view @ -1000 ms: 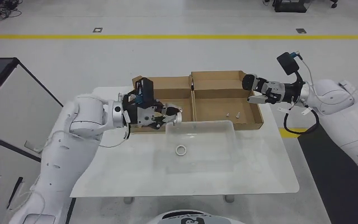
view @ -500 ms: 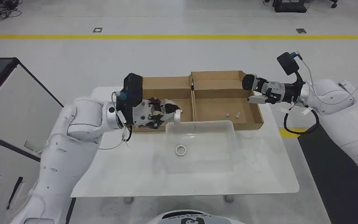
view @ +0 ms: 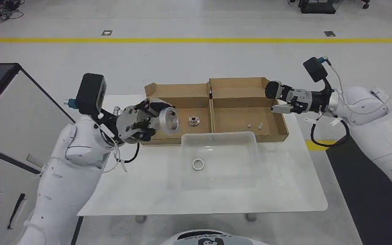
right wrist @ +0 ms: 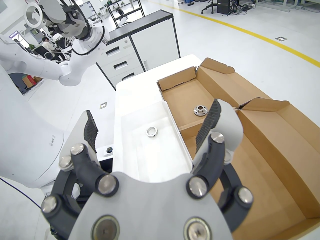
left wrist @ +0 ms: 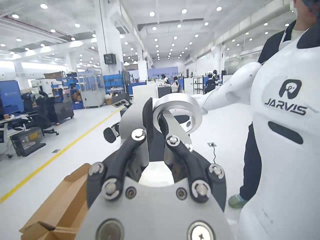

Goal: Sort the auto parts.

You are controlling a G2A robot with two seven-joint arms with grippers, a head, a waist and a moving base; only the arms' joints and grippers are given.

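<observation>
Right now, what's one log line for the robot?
left gripper: shut on big ring | right gripper: open over box | small ring: in tray | flanged part: in box

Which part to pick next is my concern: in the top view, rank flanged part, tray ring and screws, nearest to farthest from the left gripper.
From the left gripper:
1. flanged part, left cardboard box.
2. tray ring, in the clear tray.
3. screws, right cardboard box.

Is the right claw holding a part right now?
No, the right claw is open with nothing between its fingers, poised over the cardboard box.
</observation>
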